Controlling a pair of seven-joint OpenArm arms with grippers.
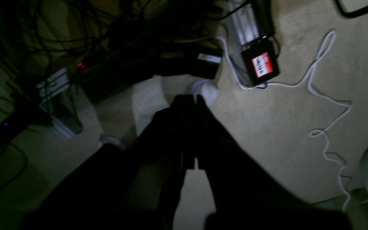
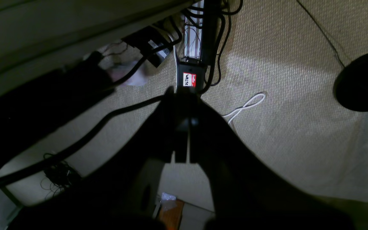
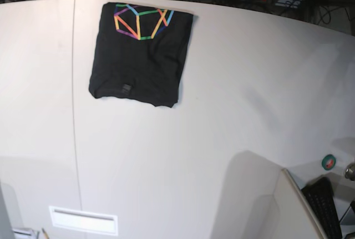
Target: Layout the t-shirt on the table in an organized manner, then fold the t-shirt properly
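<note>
Here the t-shirt (image 3: 140, 56) lies folded in a neat rectangle on the white desk (image 3: 222, 111), upper left of the base frame. Both jaws are closed, empty, over the carpet.

Below my fingers lies beige woven carpet (image 2: 299, 127), dimly lit, with a brighter patch just ahead of them. A thin white cable (image 1: 324, 95) snakes over the carpet off to one side. Ahead of my fingertips sits a black box with a red-and-white label (image 1: 261, 65), amid tangled dark cables (image 1: 75, 32). A round black base (image 2: 363, 81) rests well apart.
</note>
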